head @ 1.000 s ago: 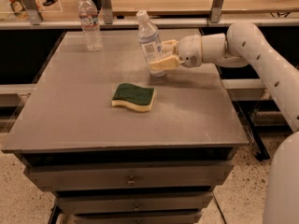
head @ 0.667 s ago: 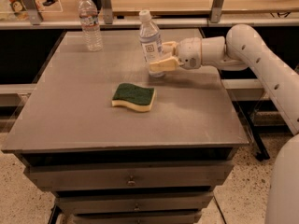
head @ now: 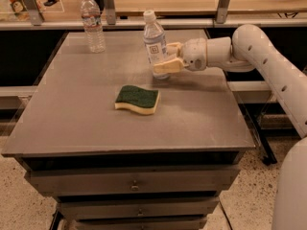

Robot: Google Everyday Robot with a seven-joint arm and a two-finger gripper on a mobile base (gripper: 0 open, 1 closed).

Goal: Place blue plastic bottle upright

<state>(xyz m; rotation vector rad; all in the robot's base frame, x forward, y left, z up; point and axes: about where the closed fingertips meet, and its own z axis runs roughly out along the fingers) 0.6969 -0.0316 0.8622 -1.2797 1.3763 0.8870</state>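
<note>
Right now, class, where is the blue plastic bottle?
In the camera view, the blue plastic bottle is almost upright towards the back of the table, gripped by the gripper, beyond the green sponge.

Your bottle [head: 154, 42]: clear, white cap, pale blue-white label, near upright, base on table [head: 86, 128], far half. Gripper [head: 168, 56] clasps its lower body.

White smooth tubular arm [head: 268, 63], small dark dots; cream 2-finger pincer [head: 162, 57] over table [head: 96, 123].
</note>
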